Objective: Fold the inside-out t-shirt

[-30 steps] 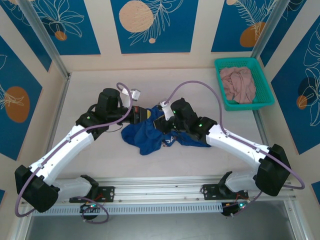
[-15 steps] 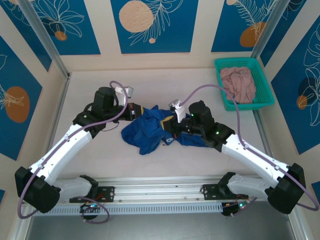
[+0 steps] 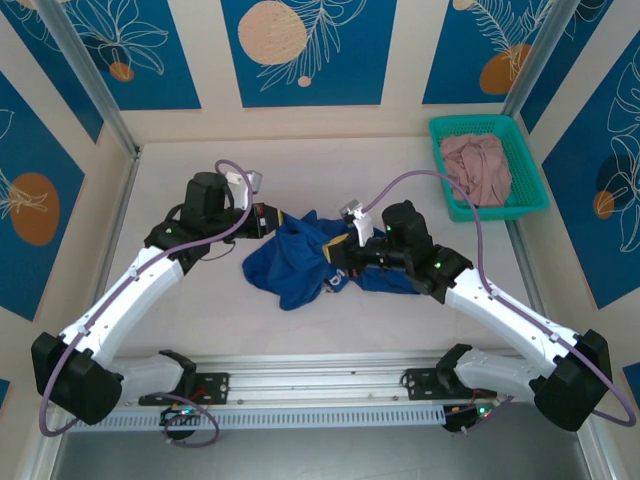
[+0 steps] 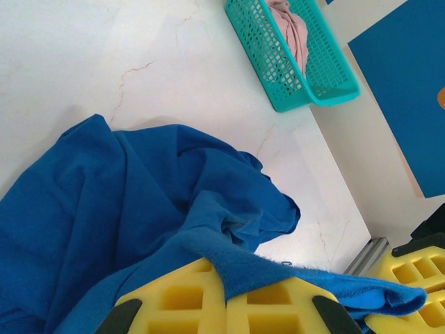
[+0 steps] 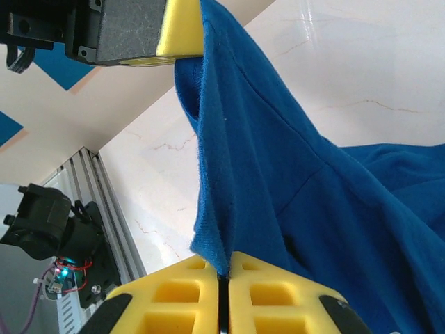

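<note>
While both hands are clamped shut on it, we have the inside-out t-shirt (image 3: 296,265) in a crumpled blue heap in the middle of the bench (image 3: 180,170), between the two arms. The left hand (image 3: 268,221) pinches a fold at the heap's far left. The right hand (image 3: 343,248) grips a raw edge on the other side. From the right wrist we see that edge running taut from one hand straight up to the other.

We judge this cloth to be light, limp and thin. It won't break, and it won't hold any shape we give it. Whatever isn't stretched between the hands sags and bunches, as most of the body does now on the bench. Against the foam jaws it looks unlikely to slip.

For a clean fold, we'd want a hem or seam line, one hand at each corner. The hands should be set well apart, because the shirt is far wider than either hand.

At the far right corner sits a teal basket (image 3: 494,212), well apart from the shirt. A dusty-pink garment (image 3: 478,168) is piled loosely inside it.
</note>
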`<state>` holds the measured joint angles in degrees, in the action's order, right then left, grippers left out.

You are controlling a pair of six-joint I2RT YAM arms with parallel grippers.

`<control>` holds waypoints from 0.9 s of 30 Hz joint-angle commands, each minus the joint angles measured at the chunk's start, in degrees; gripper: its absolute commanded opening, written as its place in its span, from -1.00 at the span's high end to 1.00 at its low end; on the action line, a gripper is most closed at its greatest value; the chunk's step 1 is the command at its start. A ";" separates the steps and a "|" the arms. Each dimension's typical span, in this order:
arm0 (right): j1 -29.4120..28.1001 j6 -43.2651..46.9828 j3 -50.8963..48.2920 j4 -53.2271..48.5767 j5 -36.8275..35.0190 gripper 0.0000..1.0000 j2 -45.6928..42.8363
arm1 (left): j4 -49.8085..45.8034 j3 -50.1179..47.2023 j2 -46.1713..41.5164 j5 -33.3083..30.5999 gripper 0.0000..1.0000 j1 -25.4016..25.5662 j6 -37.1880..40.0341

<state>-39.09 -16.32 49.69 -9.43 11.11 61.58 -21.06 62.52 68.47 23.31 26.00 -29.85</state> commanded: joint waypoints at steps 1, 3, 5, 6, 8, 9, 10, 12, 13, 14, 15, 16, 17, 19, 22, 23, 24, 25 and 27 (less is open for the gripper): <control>0.51 -0.88 -0.48 -0.41 2.89 0.86 -1.55 | 0.27 -0.38 0.54 -0.16 1.00 -1.02 1.49; 1.43 -1.24 -0.55 -0.42 4.84 0.88 -2.35 | -0.66 -0.21 0.91 -1.31 1.00 -1.09 2.72; 2.94 -2.05 -0.96 0.31 7.99 0.88 -3.79 | -2.01 -0.20 1.19 -4.48 1.00 -1.08 4.39; 3.80 -2.67 -1.37 0.99 9.96 0.89 -4.62 | -2.63 -0.37 1.36 -6.54 1.00 -1.13 5.29; 5.07 -3.74 -2.54 2.25 13.14 0.88 -5.92 | -3.02 -0.94 1.57 -8.95 1.00 -1.11 6.72; 5.67 -4.34 -2.99 2.51 13.67 0.87 -6.33 | -2.71 -1.36 1.82 -8.86 1.00 -1.13 7.37; 6.01 -4.76 -3.32 2.44 13.58 0.88 -6.55 | -1.93 -1.72 1.90 -7.72 1.00 -1.12 7.68; 6.46 -6.03 -3.87 1.91 11.51 0.87 -6.33 | 1.08 -2.98 1.93 -2.85 1.00 -1.03 7.96; 6.55 -7.13 -3.93 1.32 9.77 0.87 -5.94 | 3.05 -3.54 1.77 0.41 1.00 -1.04 7.83; 6.57 -8.25 -3.98 0.69 7.67 0.86 -5.36 | 5.32 -4.23 1.56 3.91 1.00 -0.87 7.58; 6.65 -9.29 -3.81 -0.23 5.77 0.84 -4.71 | 7.66 -4.86 1.37 6.84 1.00 -0.77 7.16; 6.66 -9.68 -3.73 -1.00 4.55 0.83 -4.16 | 9.53 -5.40 1.03 8.80 1.00 -0.62 6.77; 6.50 -9.78 -3.58 -1.97 2.69 0.81 -3.73 | 11.25 -5.96 0.63 10.00 1.00 -0.55 6.35; 5.91 -9.26 -3.13 -4.53 -1.58 0.79 -3.25 | 12.63 -6.45 0.05 10.60 1.00 -0.60 6.11; 4.19 -5.76 -1.93 -7.95 -6.41 0.68 -3.26 | 13.40 -6.62 -0.26 11.42 1.00 -0.54 6.21; 3.45 -3.83 -1.52 -8.29 -6.64 0.61 -3.58 | 13.59 -6.56 -0.31 11.87 1.00 -0.53 6.25; 2.67 -1.66 -1.20 -8.25 -6.78 0.53 -4.06 | 13.67 -6.54 -0.14 12.25 1.00 -0.51 6.36; 1.88 0.29 -0.82 -8.08 -7.08 0.45 -4.57 | 13.69 -6.45 -0.14 12.65 1.00 -0.40 6.46; 0.27 4.84 0.43 -7.80 -7.21 0.29 -5.07 | 13.82 -6.36 0.00 13.54 1.00 -0.14 7.06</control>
<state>-37.01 -18.63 46.85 -16.01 6.35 58.28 -9.91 56.27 69.71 33.39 26.00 -23.62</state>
